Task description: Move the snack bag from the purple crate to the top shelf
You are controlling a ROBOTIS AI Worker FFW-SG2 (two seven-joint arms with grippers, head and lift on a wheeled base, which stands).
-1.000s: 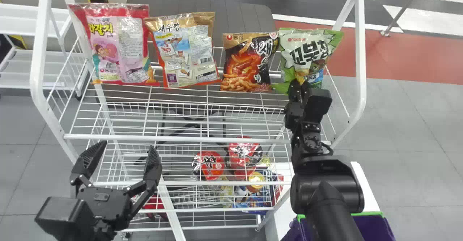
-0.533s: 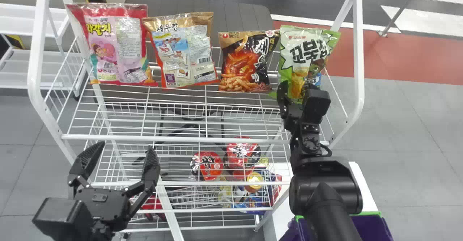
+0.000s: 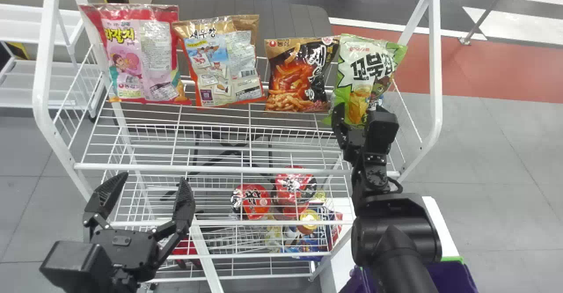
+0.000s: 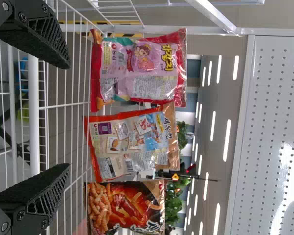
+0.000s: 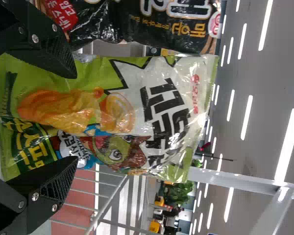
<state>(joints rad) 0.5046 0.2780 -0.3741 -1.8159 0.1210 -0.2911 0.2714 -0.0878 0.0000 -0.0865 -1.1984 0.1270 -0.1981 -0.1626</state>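
The green and white snack bag point(image 3: 367, 71) stands at the right end of the top shelf point(image 3: 211, 168). At its lower front is my right gripper point(image 3: 358, 109), open. In the right wrist view, the right gripper point(image 5: 76, 118) has its fingers well apart in front of the snack bag point(image 5: 159, 110), and the bag reaches past both of them. My left gripper point(image 3: 154, 177) is parked open and empty at the lower left; in the left wrist view, the left gripper point(image 4: 69, 115) has spread fingers. The purple crate point(image 3: 453, 275) sits at the lower right, partly hidden by the right arm.
To the left of the green bag stand a black and orange bag point(image 3: 297, 75), a brown and blue bag point(image 3: 224, 64) and a pink and red bag point(image 3: 143, 55). White side frames point(image 3: 435, 64) bound the shelf. Red bowls point(image 3: 250, 200) sit on a lower level.
The right gripper has opened and shifted slightly left and down in the head view. The green bag has straightened and moved slightly left beside the black and orange bag. The left arm keeps still.
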